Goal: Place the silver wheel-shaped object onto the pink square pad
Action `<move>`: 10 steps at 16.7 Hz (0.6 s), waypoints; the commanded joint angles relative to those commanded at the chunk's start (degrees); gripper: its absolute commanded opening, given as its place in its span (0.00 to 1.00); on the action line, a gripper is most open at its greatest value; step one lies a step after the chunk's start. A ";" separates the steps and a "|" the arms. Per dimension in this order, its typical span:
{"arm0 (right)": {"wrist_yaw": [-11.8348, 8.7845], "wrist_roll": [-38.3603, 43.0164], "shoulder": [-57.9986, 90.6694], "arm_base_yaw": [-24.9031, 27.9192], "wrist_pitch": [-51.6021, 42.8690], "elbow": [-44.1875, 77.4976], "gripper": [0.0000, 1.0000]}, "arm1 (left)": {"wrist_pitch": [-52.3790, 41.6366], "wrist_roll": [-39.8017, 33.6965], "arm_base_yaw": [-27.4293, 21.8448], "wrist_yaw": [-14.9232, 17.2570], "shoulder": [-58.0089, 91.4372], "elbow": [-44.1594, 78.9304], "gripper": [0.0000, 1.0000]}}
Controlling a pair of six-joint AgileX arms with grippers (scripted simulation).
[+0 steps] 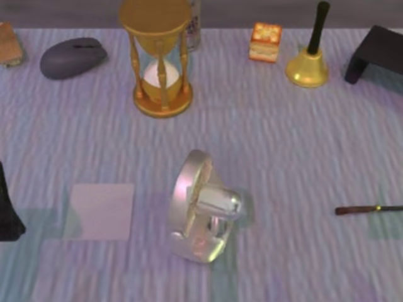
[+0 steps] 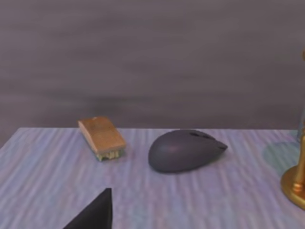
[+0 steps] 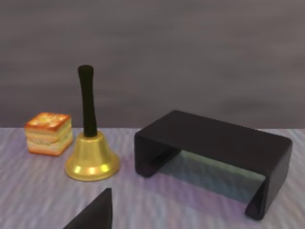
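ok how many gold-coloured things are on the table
2. The gold hourglass stands at the far edge, left of centre. The gold bell with a black handle stands at the far edge toward the right. Nothing suggests a hidden third.

The light is soft and even, a little dim, with a purple tint on the desk (image 1: 302, 163). Everything looks a bit blurry, and the desk stripes smear. The silver wheel-shaped object (image 1: 201, 207) shines with bright spots. Shadows are faint; a soft one lies under the black stand (image 3: 214, 152).
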 joint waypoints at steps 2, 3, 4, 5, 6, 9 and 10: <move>0.00 0.00 0.00 0.00 0.00 0.00 1.00 | 0.00 0.00 0.00 0.00 0.00 0.00 1.00; 0.00 0.00 0.00 0.00 0.00 0.00 1.00 | -0.54 -0.09 -0.29 0.04 0.57 0.54 1.00; 0.00 0.00 0.00 0.00 0.00 0.00 1.00 | -1.63 -0.28 -0.87 0.10 1.76 1.68 1.00; 0.00 0.00 0.00 0.00 0.00 0.00 1.00 | -3.23 -0.58 -1.71 0.16 3.55 3.42 1.00; 0.00 0.00 0.00 0.00 0.00 0.00 1.00 | -5.30 -0.99 -2.75 0.21 5.97 5.72 1.00; 0.00 0.00 0.00 0.00 0.00 0.00 1.00 | -13.83 -2.84 -6.95 0.25 16.79 15.60 1.00; 0.00 0.00 0.00 0.00 0.00 0.00 1.00 | -17.32 -3.65 -8.65 0.23 21.45 19.71 1.00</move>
